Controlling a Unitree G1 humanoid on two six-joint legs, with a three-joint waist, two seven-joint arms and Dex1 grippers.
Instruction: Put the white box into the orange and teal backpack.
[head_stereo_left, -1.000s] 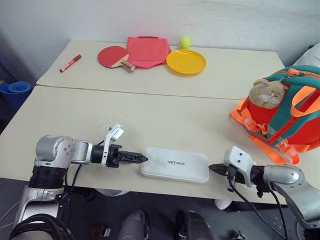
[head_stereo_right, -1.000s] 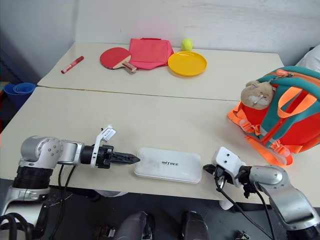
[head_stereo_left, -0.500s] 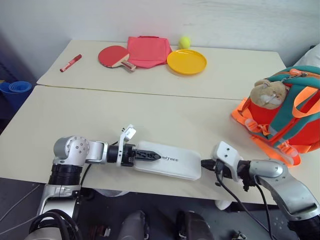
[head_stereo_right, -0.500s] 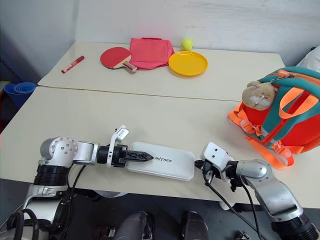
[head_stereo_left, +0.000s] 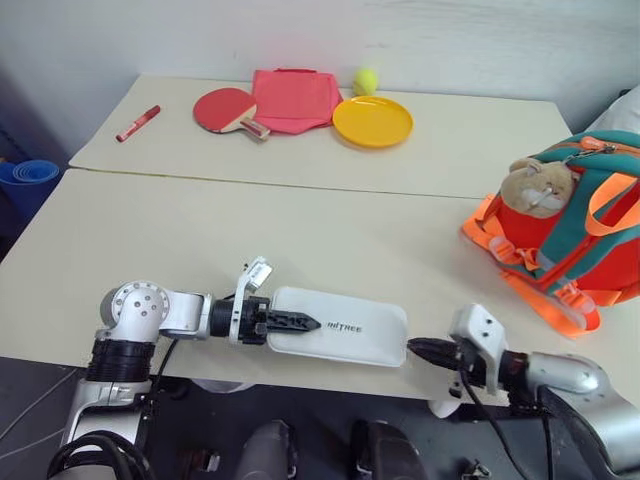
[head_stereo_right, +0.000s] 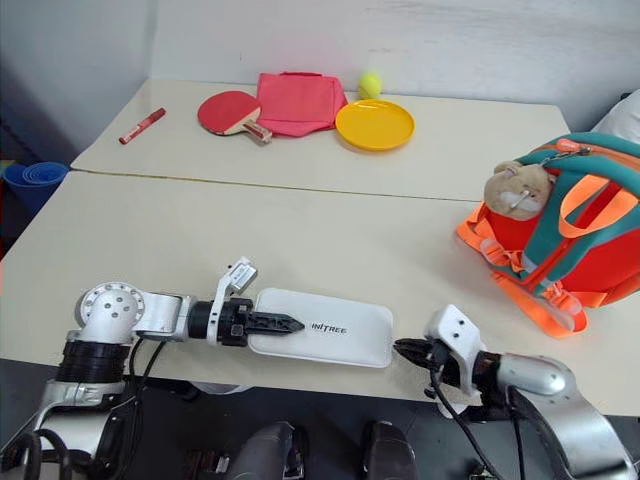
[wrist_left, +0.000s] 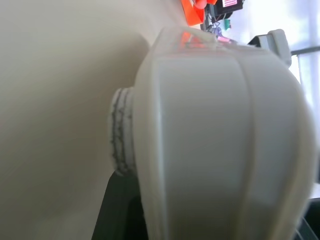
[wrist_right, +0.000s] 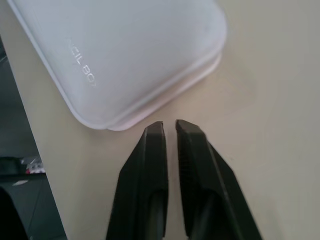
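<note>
The white box (head_stereo_left: 338, 326) lies at my table's (head_stereo_left: 300, 230) near edge, its left end pinched by my left gripper (head_stereo_left: 300, 322). My right gripper (wrist_right: 169, 131), fingers slightly parted, sits just off its right end. The orange and teal backpack (head_stereo_left: 570, 225) rests far right.

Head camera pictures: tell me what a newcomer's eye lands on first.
The orange and teal backpack, with a tan plush charm on it, glows at the table's right side. At the near edge lies the white box, with the left gripper over its left end and the right gripper just off its right end. At the back sit a yellow plate, a red paddle and a pink pouch.
</note>
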